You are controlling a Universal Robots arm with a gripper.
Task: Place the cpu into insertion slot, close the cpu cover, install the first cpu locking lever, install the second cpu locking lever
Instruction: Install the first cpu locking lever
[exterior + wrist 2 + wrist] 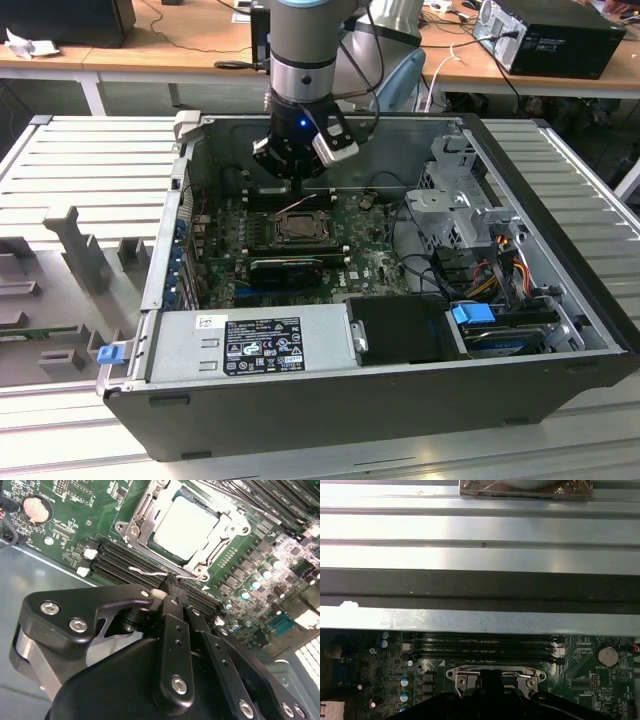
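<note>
The black metal two-finger gripper [172, 587] is hanging just over the edge of the socket in the second wrist view, its fingers drawn narrow, tips nearly together at a thin bent wire lever [147, 571] of bright steel. Whether the tips are actually gripping that wire, I cannot tell. Reaching in from this side is putting the fingers right where the lever's free end is sitting, beside the rows of long black memory slots [125, 560].

Moving outward, the small flat square cpu with its pale silvery metal top [187, 525] is lying seated in the insertion slot. The thin dull-silver cpu cover with its big square window [145, 522] is lying flat around the chip, framing it, so the cover is looking closed.

Around that, the glossy green motherboard [75, 525] is carrying a round silver coin battery [38, 509]. In the exterior view, the arm is reaching down into the open dark-grey steel computer case [330, 400].
</note>
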